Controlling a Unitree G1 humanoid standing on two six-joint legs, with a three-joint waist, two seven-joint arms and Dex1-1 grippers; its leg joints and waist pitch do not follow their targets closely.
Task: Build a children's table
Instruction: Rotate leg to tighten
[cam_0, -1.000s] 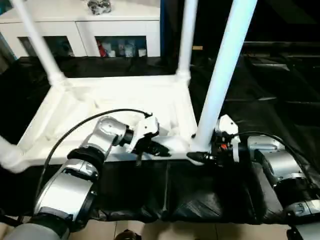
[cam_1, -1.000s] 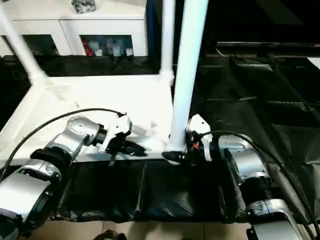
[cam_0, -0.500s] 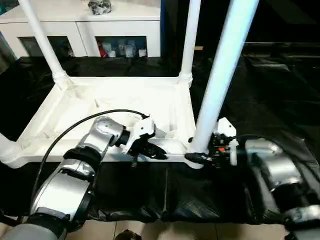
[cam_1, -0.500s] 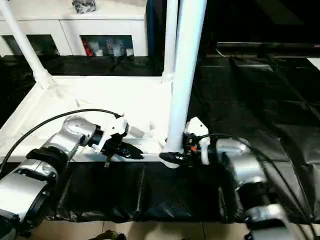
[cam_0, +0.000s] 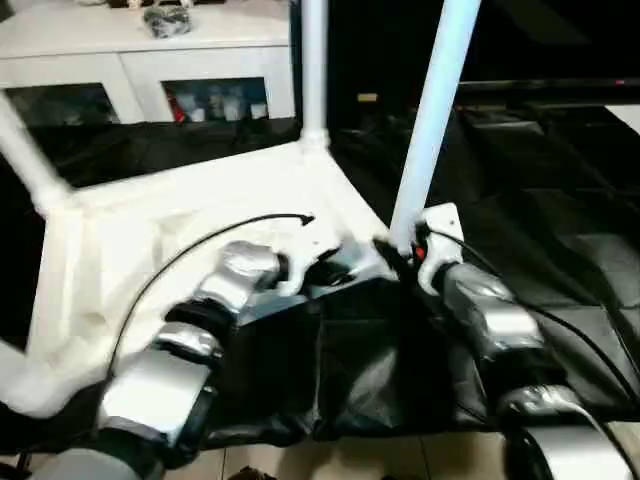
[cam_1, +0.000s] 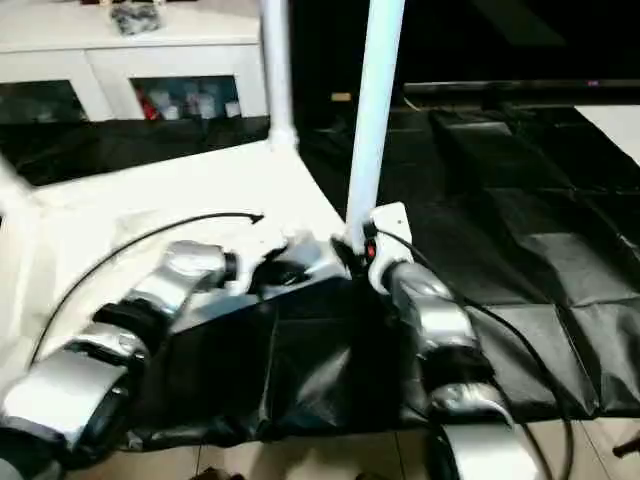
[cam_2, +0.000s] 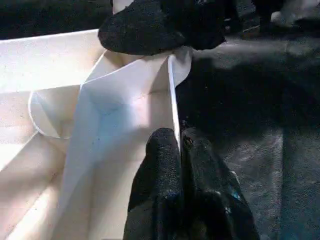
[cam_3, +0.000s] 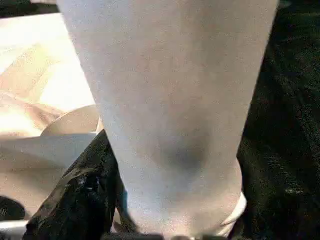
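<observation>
The children's table lies upside down on black sheeting, its white ribbed tabletop (cam_0: 150, 230) turned at an angle to me. Legs stand up from its corner sockets: the near right leg (cam_0: 432, 120), the far right one (cam_0: 313, 70) and the far left one (cam_0: 25, 160). My left gripper (cam_0: 335, 262) is shut on the thin wall of the tabletop's near rim (cam_2: 172, 90), close to the near right corner. My right gripper (cam_0: 398, 252) clasps the base of the near right leg (cam_3: 170, 100), with one black finger (cam_3: 75, 192) pressed against its side.
A white cabinet (cam_0: 150, 60) with glass doors stands behind the table, with a small bundle (cam_0: 165, 18) on top. Black sheeting (cam_0: 520, 200) covers the surface to the right and in front. A black cable (cam_0: 200, 250) loops over my left forearm.
The table has swung round: its near right corner moved away from me with both grippers on it, and the near left corner came closer. The view has also shifted.
</observation>
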